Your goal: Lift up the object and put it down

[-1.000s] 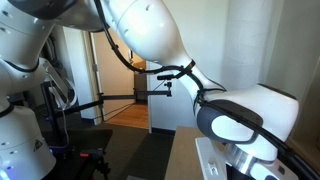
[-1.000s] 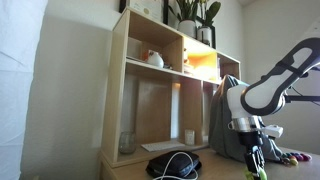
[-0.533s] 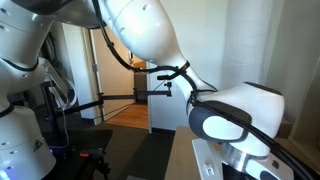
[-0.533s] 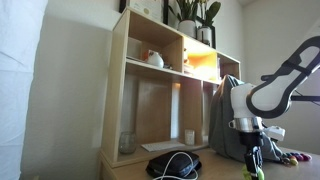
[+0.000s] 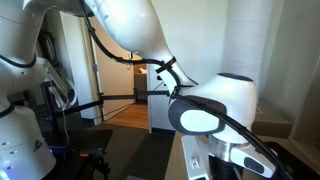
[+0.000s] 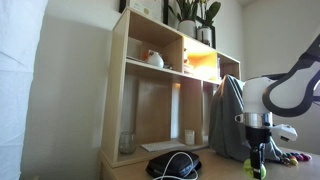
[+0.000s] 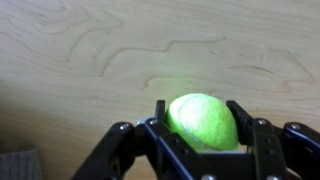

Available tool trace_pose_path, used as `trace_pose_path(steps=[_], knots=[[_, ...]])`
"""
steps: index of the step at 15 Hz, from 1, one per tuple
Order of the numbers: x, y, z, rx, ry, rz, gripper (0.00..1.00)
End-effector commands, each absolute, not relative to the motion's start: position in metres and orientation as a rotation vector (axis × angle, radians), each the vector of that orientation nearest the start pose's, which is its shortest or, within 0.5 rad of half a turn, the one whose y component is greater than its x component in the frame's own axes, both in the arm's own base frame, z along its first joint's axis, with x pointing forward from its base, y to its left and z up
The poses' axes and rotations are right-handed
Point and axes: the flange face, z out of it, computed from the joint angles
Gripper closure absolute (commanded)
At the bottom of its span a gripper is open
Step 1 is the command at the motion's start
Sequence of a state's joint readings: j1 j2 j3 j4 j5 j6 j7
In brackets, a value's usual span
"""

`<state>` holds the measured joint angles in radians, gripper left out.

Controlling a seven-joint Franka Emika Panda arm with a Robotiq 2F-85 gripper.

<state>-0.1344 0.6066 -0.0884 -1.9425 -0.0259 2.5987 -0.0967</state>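
Tennis ball [image 7: 203, 122] clamped btwn fingers [image 7: 242, 118], over desk [image 7: 90, 50].
Wrist view: one finger each side of the yellow-green ball, pressed tight; light wood grain behind. In an exterior view the ball [image 6: 258, 171] sits low at arm's tip, near desk level, well apart from wooden shelf unit [image 6: 150, 90]. Can't tell if ball touches desk.

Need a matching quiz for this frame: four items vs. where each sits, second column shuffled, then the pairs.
Items:
1. green ball
2. potted plants
3. glass jar
4. black case with white cable

Places:
A. on top of the shelf unit
B. on the tabletop, in front of the shelf unit
C. clamped in the gripper
D. lower compartment of the shelf unit

Pairs: 1-C, 2-A, 3-D, 4-B
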Motion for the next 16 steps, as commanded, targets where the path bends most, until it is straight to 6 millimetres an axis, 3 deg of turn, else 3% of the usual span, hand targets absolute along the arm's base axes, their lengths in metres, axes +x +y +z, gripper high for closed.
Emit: trace_pose_path(steps=[1,10,16], knots=[[0.586,-0.132,0.198,-3.207,0.113,-0.162,0.63],[0.551,-0.134,0.241,-3.19,0.144,-0.349,0.63],[0.541,-0.136,0.264,-3.182,0.138,-0.447,0.63]])
